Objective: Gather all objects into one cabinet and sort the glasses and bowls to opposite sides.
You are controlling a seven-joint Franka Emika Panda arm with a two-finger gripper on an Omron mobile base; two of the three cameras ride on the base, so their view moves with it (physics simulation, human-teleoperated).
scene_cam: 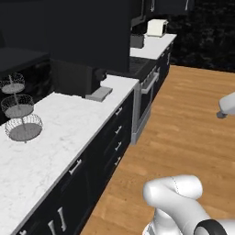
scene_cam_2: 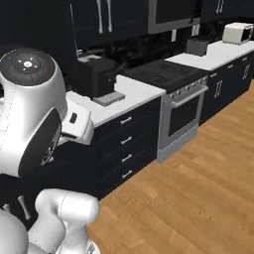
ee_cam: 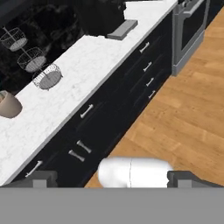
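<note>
The pincer point(ee_cam: 109, 177) hangs spread wide above the wood floor point(ee_cam: 192, 109), gripping nothing. A wire basket stand point(ee_cam: 33, 59) sits on the white counter point(ee_cam: 87, 65); a beige pot can be made out near it.

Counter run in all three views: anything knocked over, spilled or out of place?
Nothing stands out. The tiered wire basket stand is upright on the white counter, the beige pot sits upright near its end, drawers look shut and the wood floor shows no spill.
</note>
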